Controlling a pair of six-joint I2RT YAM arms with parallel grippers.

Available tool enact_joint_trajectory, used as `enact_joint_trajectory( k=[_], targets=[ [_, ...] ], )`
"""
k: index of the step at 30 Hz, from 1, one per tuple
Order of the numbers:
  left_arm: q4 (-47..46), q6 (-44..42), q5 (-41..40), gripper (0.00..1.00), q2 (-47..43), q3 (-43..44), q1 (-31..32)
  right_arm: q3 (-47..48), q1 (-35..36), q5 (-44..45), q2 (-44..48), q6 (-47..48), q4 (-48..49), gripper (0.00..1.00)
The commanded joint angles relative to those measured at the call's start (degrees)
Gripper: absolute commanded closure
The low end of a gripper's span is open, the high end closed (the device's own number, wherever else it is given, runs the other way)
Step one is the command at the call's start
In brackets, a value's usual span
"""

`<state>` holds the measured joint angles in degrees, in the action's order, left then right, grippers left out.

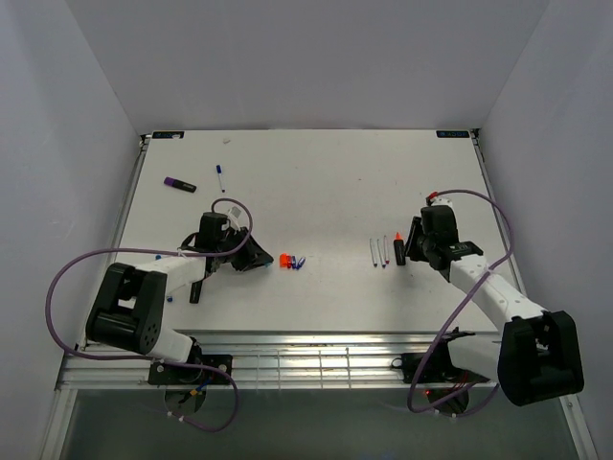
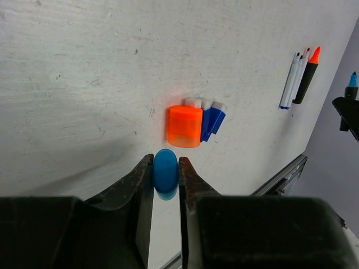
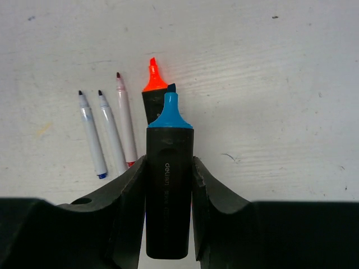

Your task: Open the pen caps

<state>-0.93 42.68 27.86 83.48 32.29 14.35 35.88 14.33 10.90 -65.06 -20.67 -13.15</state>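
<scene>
Meanwhile, above the enclosed white table (image 1: 335, 192), left hand (image 2: 165, 163) grips blue cap (image 2: 165, 172), right hand (image 3: 169, 168) a highlighter (image 3: 169, 202).

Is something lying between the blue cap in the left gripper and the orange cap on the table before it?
Nothing visible does. In the left wrist view the blue cap, pinched in the left gripper, is just short of the orange cap, with no object between. The small blue caps lie beside it, off the path.

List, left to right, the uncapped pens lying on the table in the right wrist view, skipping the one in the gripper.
thin white pen with a blue end → second thin white pen → thin white pen with a red tip → orange-tipped highlighter
</scene>
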Motion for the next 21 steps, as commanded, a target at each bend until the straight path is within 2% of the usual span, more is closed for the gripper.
enact_joint_trajectory(
  k=[1,3,7,16,21],
  targets=[
    [-3.55,-0.14,1.59,0.95,0.01,-0.30,-0.20,0.95,-1.84,4.31,-2.35,1.76,-1.09,0.92],
    [-4.43,-0.14,2.11,0.94,0.80,-0.48,-0.20,1.38,-3.95,4.40,-4.10,2.47,-0.74,0.92],
    [-6.54,0.30,3.34,0.79,2.73,-0.83,-0.11,2.79,-5.71,4.92,-7.88,3.53,-0.04,0.92],
    [-7.24,0.83,3.70,0.65,6.87,-0.30,-0.02,4.20,-5.98,2.91,-14.83,3.70,3.48,0.92],
    [-7.33,1.00,3.61,0.46,6.78,-0.65,-0.11,3.32,-5.98,2.20,-16.50,4.23,6.02,0.92]
  ],
)
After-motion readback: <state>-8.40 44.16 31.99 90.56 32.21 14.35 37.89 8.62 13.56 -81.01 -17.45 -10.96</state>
